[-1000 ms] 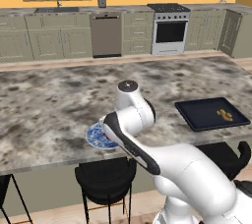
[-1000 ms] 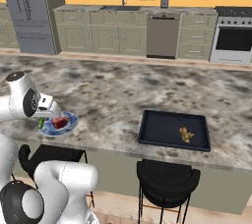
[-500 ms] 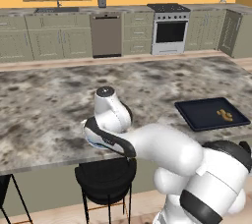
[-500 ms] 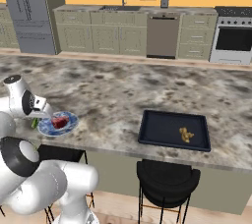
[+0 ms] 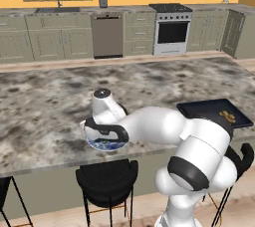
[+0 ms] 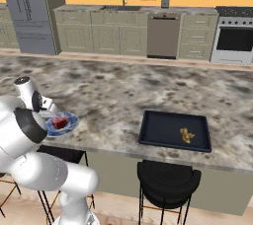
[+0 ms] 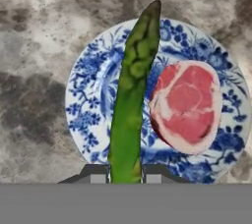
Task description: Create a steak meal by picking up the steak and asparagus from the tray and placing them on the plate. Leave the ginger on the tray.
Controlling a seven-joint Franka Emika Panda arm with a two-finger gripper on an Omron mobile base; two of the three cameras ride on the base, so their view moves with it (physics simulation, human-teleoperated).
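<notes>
Hand view: claw (image 7: 125,178) clamped on the asparagus (image 7: 132,100), directly above the plate (image 7: 88,100), steak (image 7: 186,106) beside. Arm has swung lower over it; release comes next.

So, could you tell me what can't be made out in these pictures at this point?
- Gripper, hand view: the grey band cuts off the fingertips, so the contact on the asparagus is hidden.
- Plate, left base view: mostly behind the arm; steak and asparagus are covered there.
- Asparagus, right base view: too small to pick out.
- Ginger on the tray: too small for its shape.
</notes>
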